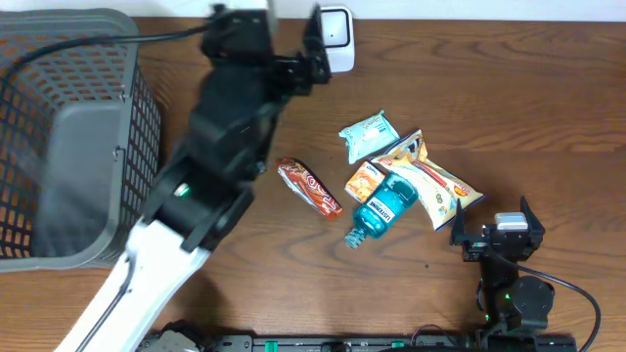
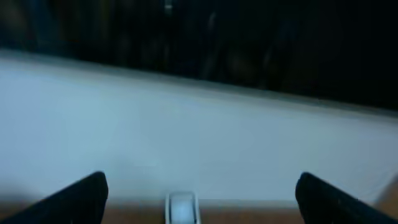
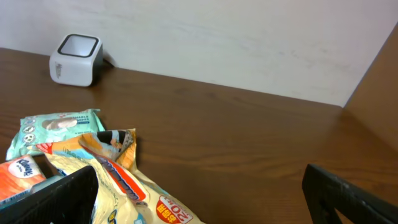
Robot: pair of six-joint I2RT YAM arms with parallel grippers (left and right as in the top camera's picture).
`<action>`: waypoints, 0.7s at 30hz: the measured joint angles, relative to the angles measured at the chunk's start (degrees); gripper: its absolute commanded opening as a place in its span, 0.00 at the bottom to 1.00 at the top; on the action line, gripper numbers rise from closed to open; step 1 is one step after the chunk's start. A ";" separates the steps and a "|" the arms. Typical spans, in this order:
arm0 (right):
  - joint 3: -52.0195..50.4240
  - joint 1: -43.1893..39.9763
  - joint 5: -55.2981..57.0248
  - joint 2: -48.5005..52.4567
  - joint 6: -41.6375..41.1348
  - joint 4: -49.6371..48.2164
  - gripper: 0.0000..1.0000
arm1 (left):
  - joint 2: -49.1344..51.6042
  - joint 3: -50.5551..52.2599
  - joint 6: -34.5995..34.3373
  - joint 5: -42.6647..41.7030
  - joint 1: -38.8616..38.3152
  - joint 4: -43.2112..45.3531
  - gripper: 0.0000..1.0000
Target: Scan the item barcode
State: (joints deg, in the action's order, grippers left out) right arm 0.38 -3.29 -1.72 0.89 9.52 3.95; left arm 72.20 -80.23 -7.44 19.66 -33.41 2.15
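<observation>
The white barcode scanner (image 1: pixel 335 39) stands at the table's far edge, and it also shows low in the left wrist view as the scanner (image 2: pixel 182 208) and far left in the right wrist view as the scanner (image 3: pixel 76 59). My left gripper (image 1: pixel 311 51) is high above the table, open and empty, with the scanner below its spread fingers (image 2: pixel 81 199). Items lie mid-table: a red-brown snack bar (image 1: pixel 309 187), a teal wipes packet (image 1: pixel 368 135), a yellow snack bag (image 1: pixel 430 176), an orange packet (image 1: pixel 364 181) and a blue bottle (image 1: pixel 383 207). My right gripper (image 1: pixel 497 231) rests open near the front right.
A dark mesh basket (image 1: pixel 59 127) fills the left side of the table. A white wall (image 2: pixel 199 137) rises straight behind the scanner. The yellow snack bag (image 3: pixel 124 186) lies just ahead of my right gripper's left finger.
</observation>
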 measured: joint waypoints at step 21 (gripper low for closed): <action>0.00 0.00 0.00 0.02 0.00 0.00 0.99 | -11.87 1.03 34.95 10.84 0.33 -21.40 0.96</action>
State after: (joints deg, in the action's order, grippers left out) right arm 0.38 -3.29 -1.72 0.91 9.52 3.95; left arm 60.34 -79.20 27.51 30.50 -33.08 -19.25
